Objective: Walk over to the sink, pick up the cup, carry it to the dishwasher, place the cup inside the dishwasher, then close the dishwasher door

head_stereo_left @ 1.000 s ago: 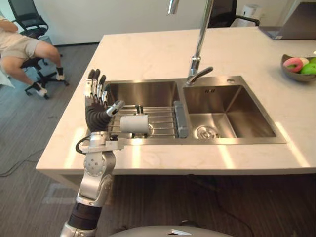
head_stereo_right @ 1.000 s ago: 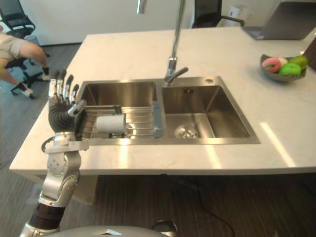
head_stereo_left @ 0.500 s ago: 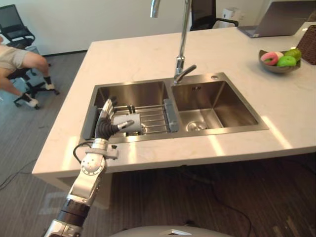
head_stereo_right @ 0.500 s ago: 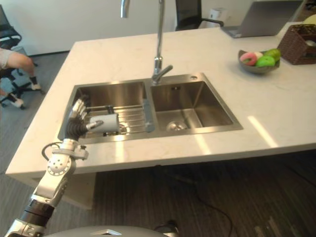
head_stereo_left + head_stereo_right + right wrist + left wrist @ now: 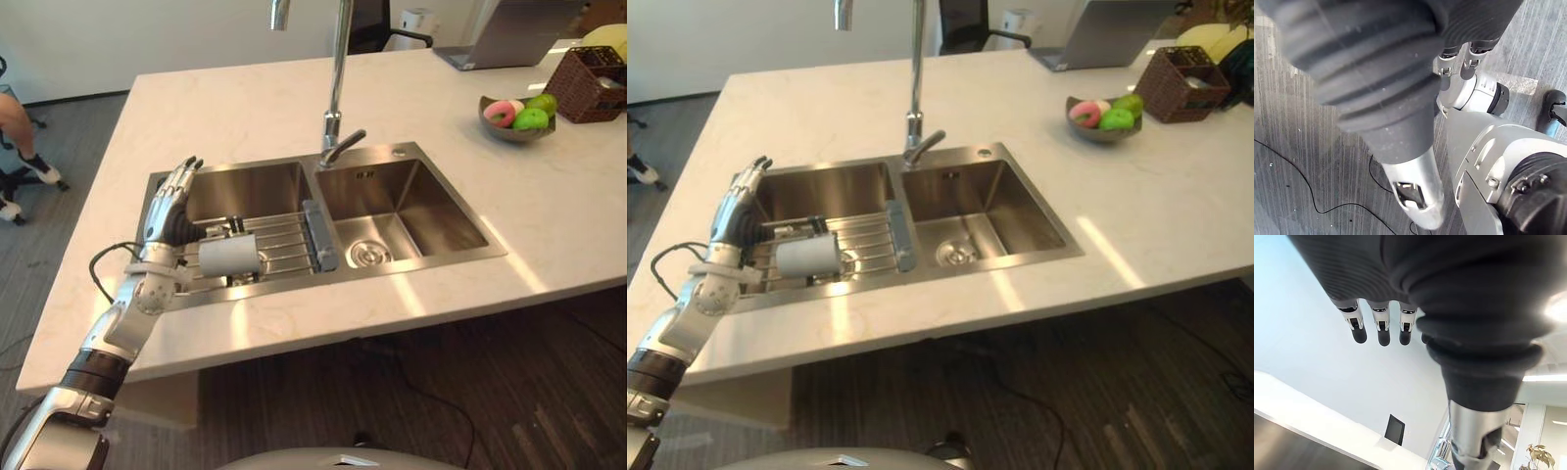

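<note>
Counter (image 5: 245,108) carries the sink (image 5: 411,162); in its half by our left hand (image 5: 168,211) a wire rack (image 5: 289,240) holds the cup (image 5: 228,257) on its side, just beside the palm. That hand is spread flat, gripping nothing. We judge a hasty close could roll the cup along the rack or catch fingertips (image 5: 188,163) in the wires. Of our right hand (image 5: 1410,191) we cannot tell the state.
</note>
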Tool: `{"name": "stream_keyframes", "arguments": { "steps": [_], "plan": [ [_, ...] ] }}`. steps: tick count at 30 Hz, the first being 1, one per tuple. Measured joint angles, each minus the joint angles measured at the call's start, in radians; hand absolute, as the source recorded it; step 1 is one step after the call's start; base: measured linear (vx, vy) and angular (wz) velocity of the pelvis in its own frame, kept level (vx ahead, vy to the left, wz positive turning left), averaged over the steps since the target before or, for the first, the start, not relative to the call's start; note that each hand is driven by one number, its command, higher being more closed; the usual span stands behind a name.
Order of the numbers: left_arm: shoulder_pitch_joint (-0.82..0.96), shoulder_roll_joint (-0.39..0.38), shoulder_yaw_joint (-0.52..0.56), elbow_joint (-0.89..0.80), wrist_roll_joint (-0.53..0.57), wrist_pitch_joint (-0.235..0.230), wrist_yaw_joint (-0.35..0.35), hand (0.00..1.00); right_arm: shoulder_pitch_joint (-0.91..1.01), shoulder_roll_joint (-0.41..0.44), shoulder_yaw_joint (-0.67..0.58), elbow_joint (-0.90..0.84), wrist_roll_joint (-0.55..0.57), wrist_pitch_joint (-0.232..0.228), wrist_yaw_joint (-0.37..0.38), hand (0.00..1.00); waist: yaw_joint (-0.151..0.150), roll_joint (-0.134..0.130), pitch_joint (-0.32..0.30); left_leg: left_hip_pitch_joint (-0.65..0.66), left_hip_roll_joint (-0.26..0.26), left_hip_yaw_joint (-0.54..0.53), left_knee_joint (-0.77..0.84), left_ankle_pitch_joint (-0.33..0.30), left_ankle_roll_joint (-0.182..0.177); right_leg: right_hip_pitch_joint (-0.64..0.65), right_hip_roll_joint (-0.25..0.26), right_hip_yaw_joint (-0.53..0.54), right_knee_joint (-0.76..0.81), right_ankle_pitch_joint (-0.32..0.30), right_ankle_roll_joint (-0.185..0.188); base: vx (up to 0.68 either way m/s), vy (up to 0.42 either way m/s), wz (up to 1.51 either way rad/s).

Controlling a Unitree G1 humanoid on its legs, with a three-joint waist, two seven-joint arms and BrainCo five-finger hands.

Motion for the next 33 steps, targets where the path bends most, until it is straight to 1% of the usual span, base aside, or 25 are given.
{"name": "stream_keyframes", "arguments": {
  "steps": [1, 2, 3, 4, 6, 7, 8, 9, 10, 11, 13, 15, 19, 24, 28, 31, 33],
  "plan": [
    [0.000, 0.001, -0.010, 0.010, 0.004, -0.001, -0.005, 0.00, 0.000, 0.000, 0.000, 0.000, 0.003, 0.007, 0.000, 0.00, 0.001, 0.000, 0.000, 0.000, 0.000, 0.000, 0.001, 0.000, 0.001, 0.000, 0.000, -0.002, 0.000, 0.001, 0.000, -0.10, 0.000, -0.02],
    [0.001, 0.003, -0.038, 0.025, 0.012, -0.004, -0.032, 0.00, 0.000, -0.001, 0.001, -0.001, 0.007, 0.022, -0.003, 0.00, 0.003, -0.001, 0.000, 0.000, 0.000, 0.000, 0.002, -0.001, 0.001, -0.001, -0.001, -0.003, 0.000, 0.002, -0.001, -0.12, -0.008, 0.00],
    [0.001, 0.003, -0.069, 0.034, 0.027, -0.009, -0.075, 0.00, 0.000, -0.001, 0.003, -0.002, 0.015, 0.037, -0.013, 0.00, 0.005, -0.001, 0.000, -0.001, 0.000, 0.000, 0.002, -0.001, 0.001, -0.003, -0.001, -0.005, 0.000, 0.003, -0.001, -0.13, -0.011, 0.01],
    [0.001, 0.003, -0.086, 0.038, 0.030, -0.012, -0.095, 0.00, 0.000, -0.002, 0.005, -0.002, 0.015, 0.040, -0.016, 0.00, 0.005, -0.001, 0.000, -0.001, 0.000, 0.000, 0.001, -0.001, 0.001, -0.004, -0.001, -0.006, -0.001, 0.001, -0.003, -0.10, -0.016, 0.02],
    [0.001, 0.005, -0.150, 0.057, 0.030, -0.024, -0.208, 0.00, -0.002, -0.003, 0.027, -0.010, 0.041, 0.043, -0.042, 0.00, 0.001, 0.006, -0.001, -0.003, 0.000, 0.000, -0.001, -0.001, 0.004, -0.008, 0.000, -0.006, -0.005, -0.001, -0.005, -0.09, -0.020, -0.01],
    [0.001, 0.005, -0.164, 0.058, 0.030, -0.024, -0.235, 0.00, -0.002, -0.004, 0.031, -0.012, 0.046, 0.043, -0.044, 0.00, -0.001, 0.009, -0.003, -0.006, 0.001, 0.001, -0.001, -0.001, 0.002, -0.012, 0.000, -0.005, -0.006, -0.001, -0.005, -0.07, -0.017, -0.03],
    [0.001, 0.005, -0.189, 0.061, 0.030, -0.021, -0.287, 0.00, -0.001, -0.006, 0.047, -0.020, 0.051, 0.042, -0.047, 0.00, -0.005, 0.013, -0.006, -0.012, 0.001, 0.001, -0.001, -0.001, 0.000, -0.019, 0.000, -0.005, -0.006, 0.000, -0.006, -0.04, -0.012, -0.02],
    [0.001, 0.005, -0.199, 0.064, 0.030, -0.016, -0.313, 0.00, -0.001, -0.006, 0.053, -0.023, 0.051, 0.043, -0.051, 0.00, -0.008, 0.015, -0.007, -0.014, 0.001, 0.001, -0.001, -0.001, 0.000, -0.021, 0.001, -0.005, -0.006, 0.000, -0.006, -0.03, -0.015, -0.03],
    [-0.002, 0.006, -0.210, 0.070, 0.028, 0.008, -0.354, 0.00, 0.002, -0.006, 0.065, -0.031, 0.052, 0.042, -0.063, 0.00, -0.013, 0.019, -0.010, -0.016, 0.003, 0.002, -0.001, 0.000, -0.001, -0.025, 0.003, -0.003, -0.005, 0.001, -0.006, -0.01, -0.012, -0.03],
    [-0.009, 0.010, -0.210, 0.071, 0.029, 0.019, -0.364, 0.00, 0.003, -0.007, 0.069, -0.031, 0.052, 0.041, -0.066, 0.00, -0.013, 0.019, -0.010, -0.016, 0.003, 0.002, -0.001, 0.001, -0.001, -0.026, 0.003, -0.002, -0.003, 0.001, -0.006, -0.01, -0.012, -0.04],
    [-0.027, 0.043, -0.222, 0.072, 0.030, 0.043, -0.397, 0.00, 0.001, -0.009, 0.083, -0.037, 0.052, 0.041, -0.077, 0.00, -0.016, 0.019, -0.010, -0.016, 0.004, 0.002, -0.002, 0.006, -0.004, -0.027, 0.004, -0.001, 0.000, 0.003, -0.003, 0.00, -0.005, -0.02],
    [-0.030, 0.055, -0.222, 0.075, 0.031, 0.060, -0.399, 0.00, 0.001, -0.010, 0.090, -0.037, 0.052, 0.041, -0.078, 0.00, -0.019, 0.017, -0.011, -0.016, 0.004, 0.002, -0.002, 0.006, -0.004, -0.027, 0.004, -0.001, 0.000, 0.008, 0.004, 0.00, 0.000, 0.00],
    [-0.037, 0.072, -0.222, 0.088, 0.051, 0.063, -0.383, 0.00, 0.001, -0.011, 0.090, -0.037, 0.052, 0.041, -0.078, 0.00, -0.023, 0.013, -0.011, -0.016, 0.004, 0.002, -0.002, 0.005, -0.004, -0.027, 0.003, -0.003, 0.000, 0.009, 0.004, 0.00, 0.000, 0.00],
    [-0.041, 0.071, -0.220, 0.112, 0.067, 0.081, -0.302, 0.00, 0.001, -0.011, 0.095, -0.036, 0.053, 0.041, -0.078, 0.00, -0.027, 0.011, -0.012, -0.015, 0.004, 0.002, -0.001, 0.005, -0.004, -0.026, 0.003, -0.004, 0.000, 0.010, 0.005, -0.02, -0.004, 0.00],
    [-0.041, 0.055, -0.221, 0.112, 0.067, 0.094, -0.250, 0.00, 0.001, 0.002, 0.138, -0.036, 0.054, 0.028, -0.088, 0.00, -0.030, 0.006, -0.015, -0.016, 0.004, 0.000, -0.001, 0.006, -0.004, -0.027, 0.003, -0.006, -0.001, 0.010, 0.005, -0.04, -0.007, 0.01],
    [-0.041, 0.027, -0.221, 0.111, 0.067, 0.094, -0.188, 0.00, 0.002, 0.032, 0.168, -0.032, 0.083, 0.005, -0.132, 0.00, -0.029, 0.004, -0.016, -0.018, 0.003, 0.000, -0.002, 0.006, -0.004, -0.029, 0.002, -0.008, -0.001, 0.010, 0.006, 0.00, 0.000, 0.00],
    [-0.041, 0.019, -0.221, 0.111, 0.068, 0.093, -0.166, 0.00, 0.001, 0.044, 0.180, -0.030, 0.088, -0.008, -0.152, 0.00, -0.029, 0.004, -0.016, -0.019, 0.003, -0.001, -0.003, 0.006, -0.004, -0.030, 0.002, -0.009, -0.001, 0.010, 0.006, 0.00, 0.000, 0.00]
  ]
}}
